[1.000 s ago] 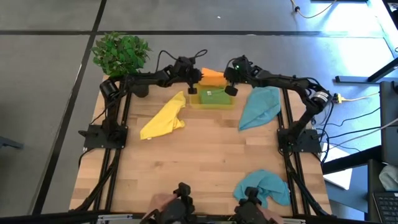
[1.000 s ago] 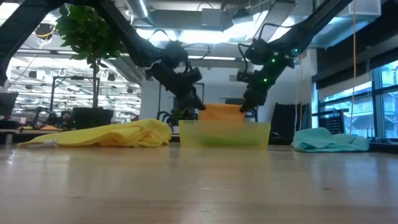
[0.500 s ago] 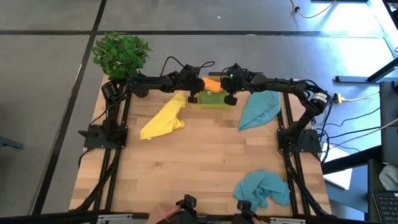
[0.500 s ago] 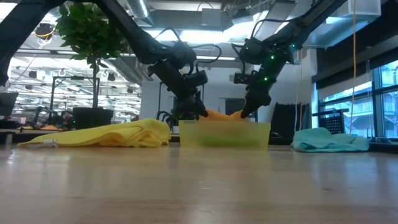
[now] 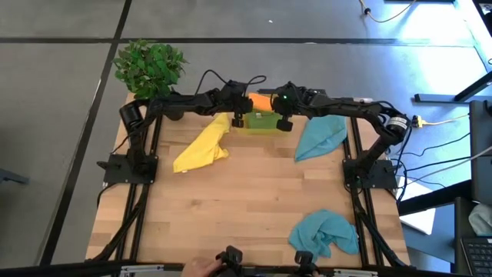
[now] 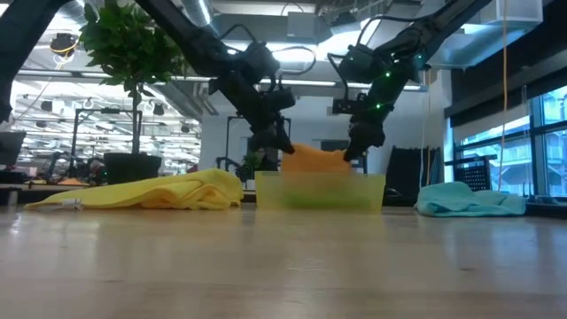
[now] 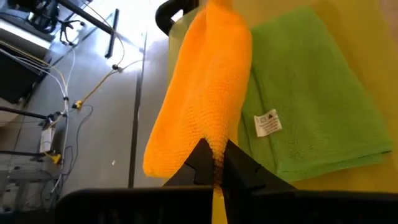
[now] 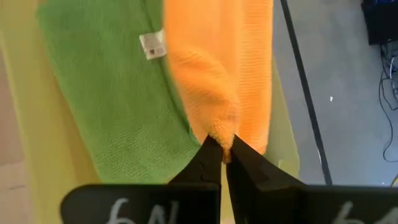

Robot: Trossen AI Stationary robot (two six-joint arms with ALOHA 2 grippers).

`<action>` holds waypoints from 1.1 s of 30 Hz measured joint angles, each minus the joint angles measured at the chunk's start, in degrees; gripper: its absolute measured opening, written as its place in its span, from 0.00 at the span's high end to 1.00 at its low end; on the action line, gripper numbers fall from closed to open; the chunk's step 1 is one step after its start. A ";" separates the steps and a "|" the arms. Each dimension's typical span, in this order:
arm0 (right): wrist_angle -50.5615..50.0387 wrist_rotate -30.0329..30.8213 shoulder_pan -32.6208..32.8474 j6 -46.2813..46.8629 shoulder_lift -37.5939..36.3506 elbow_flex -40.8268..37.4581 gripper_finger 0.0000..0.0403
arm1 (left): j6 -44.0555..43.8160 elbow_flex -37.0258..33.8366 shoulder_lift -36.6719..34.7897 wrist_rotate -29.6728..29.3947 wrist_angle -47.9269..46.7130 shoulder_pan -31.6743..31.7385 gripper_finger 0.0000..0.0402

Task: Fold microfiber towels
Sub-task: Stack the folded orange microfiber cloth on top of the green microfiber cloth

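Note:
An orange towel [image 5: 262, 101], folded into a long strip, hangs between my two grippers over the far side of a translucent yellow bin [image 6: 372, 191]. My left gripper [image 7: 214, 167] is shut on one end and my right gripper [image 8: 222, 155] on the other. A folded green towel [image 7: 298, 93] with a white tag lies flat in the bin. On the table lie a yellow towel [image 5: 201, 146] left of the bin, a teal towel [image 5: 320, 134] right of it, and another teal towel [image 5: 326, 231] near the front edge. My left gripper pinches the orange towel's left end [image 7: 214, 140] between its two fingers, slanting down from the table's left. The towel runs away from the fingers toward the other gripper, lifted above the bin. My right gripper pinches the towel's right end [image 8: 221, 132] between its two fingers, slanting down from the table's right. The cloth bunches at the fingertips; it sags a little between the two holds.
A potted plant [image 5: 150, 65] stands at the far left corner. Arm frames run along both side edges of the table. The wooden table [image 5: 254, 192] lies bare in its middle. A hand [image 5: 201, 267] shows at the near edge.
Both grippers have carried the orange towel from beyond the bin's far wall toward the table's near edge, so that it now hangs over the bin. The towel dipped between them and then rose again. Both stayed shut.

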 joint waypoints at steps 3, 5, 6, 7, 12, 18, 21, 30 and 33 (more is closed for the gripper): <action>0.14 0.00 0.07 0.00 -0.34 0.00 0.98 | 0.00 0.00 -0.16 -0.31 -1.33 -0.57 1.00; 0.11 0.00 0.04 0.00 -0.41 0.00 0.98 | 0.00 0.00 -0.16 -0.31 -2.37 -0.88 1.00; 0.11 0.00 0.06 0.00 -0.41 0.00 0.98 | 0.02 0.00 -0.16 -0.32 -2.72 -1.05 1.00; 0.11 -0.02 0.11 0.02 -0.43 0.00 0.98 | 0.01 0.00 -0.16 -0.31 -3.13 -1.20 1.00; -0.78 -1.01 1.36 0.15 -0.43 0.02 0.98 | -0.26 0.00 -0.16 -0.32 -5.13 -1.85 1.00; -6.42 -5.73 3.22 1.96 -0.43 0.02 0.97 | -1.29 0.00 -0.16 0.43 -9.65 -1.91 1.00; -6.94 -5.85 3.75 2.82 -0.47 -0.73 0.97 | -2.57 0.00 -0.16 4.27 -11.26 -1.91 0.99; -6.20 -10.89 3.85 4.37 -0.45 -3.53 0.89 | -3.45 0.00 -0.12 11.30 -13.03 -2.29 0.86; -6.17 -10.86 3.78 4.57 -0.45 -3.56 0.83 | -3.56 0.00 -0.10 11.12 -13.05 -2.26 0.77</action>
